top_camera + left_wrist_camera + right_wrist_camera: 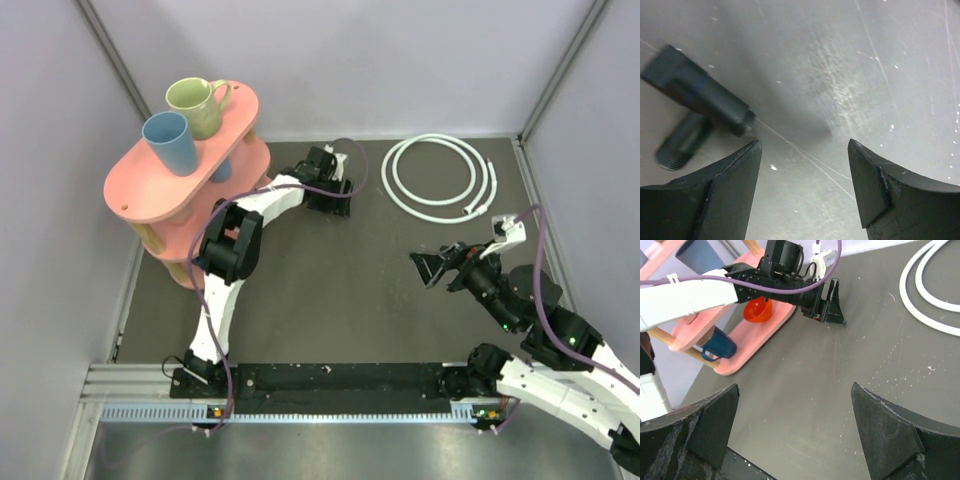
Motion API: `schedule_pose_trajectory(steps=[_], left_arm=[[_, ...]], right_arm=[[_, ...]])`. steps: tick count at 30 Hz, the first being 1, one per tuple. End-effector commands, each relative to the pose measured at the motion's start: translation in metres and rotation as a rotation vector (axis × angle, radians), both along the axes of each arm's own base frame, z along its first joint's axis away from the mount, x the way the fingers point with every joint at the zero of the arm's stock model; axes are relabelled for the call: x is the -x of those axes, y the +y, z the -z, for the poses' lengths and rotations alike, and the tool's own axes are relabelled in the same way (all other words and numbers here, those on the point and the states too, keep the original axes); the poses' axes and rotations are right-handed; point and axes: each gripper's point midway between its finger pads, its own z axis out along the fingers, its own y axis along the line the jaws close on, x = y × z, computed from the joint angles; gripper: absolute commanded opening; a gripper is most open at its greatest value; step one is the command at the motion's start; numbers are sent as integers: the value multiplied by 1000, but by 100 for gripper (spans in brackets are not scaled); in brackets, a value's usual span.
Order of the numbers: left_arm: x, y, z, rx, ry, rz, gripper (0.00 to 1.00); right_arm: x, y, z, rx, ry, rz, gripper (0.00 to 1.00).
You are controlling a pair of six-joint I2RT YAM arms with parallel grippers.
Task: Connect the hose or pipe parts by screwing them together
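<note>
- Overhead: left gripper (335, 192) is reached far out over table (330, 300), nose down, just beside pink rack (150, 185). Jaw width can't be read from this view.
- Hose (440, 213) lies coiled flat, off to the right of left gripper in this view and well apart from it. It is also far ahead of right gripper (440, 265). Neither tool touches it.
- Right gripper sits over table, jaws spread wide, nothing between them.
- Rack's top shelf carries green mug (195, 105) and blue cup (170, 140).
- Left wrist: left gripper (805, 145) has jaws apart, moderately wide. The gap shows only table surface.
- Black T connector (695, 95) lies on table ahead of and outboard of left finger (730, 190), just beside its tip and not between the jaws. Contact can't be told, since the part is blurred. Threaded stub (675, 152) points back toward the gripper side.
- Right wrist: right gripper (795, 387) is wide open and empty.
- Straight ahead of it is left gripper (832, 310), fingertips down at table. Connector can't be made out from here.
- Hose (903, 290) is ahead and to the right of right finger (890, 435), well apart.
- Rack (765, 335) is ahead-left, with orange cup (758, 310) and dark blue mug (720, 345) on its lower level. Purple cable (740, 277) runs along the left arm.
</note>
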Motion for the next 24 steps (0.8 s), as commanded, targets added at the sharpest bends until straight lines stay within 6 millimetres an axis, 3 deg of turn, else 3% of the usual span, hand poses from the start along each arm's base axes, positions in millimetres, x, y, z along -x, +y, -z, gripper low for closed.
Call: schedule_pose_trajectory(steps=[1, 7, 17, 24], left_arm=[[8, -14, -33, 26, -62, -11, 74], [-17, 28, -47, -136, -150, -240, 79], [-44, 32, -52, -188, -183, -236, 78], [-59, 52, -53, -249, -210, -264, 82]], right_arm=[[-3, 10, 3, 2, 23, -21, 93], [-5, 16, 4, 7, 36, -29, 93], [-3, 14, 8, -13, 41, -29, 92], [2, 8, 5, -33, 29, -29, 92]])
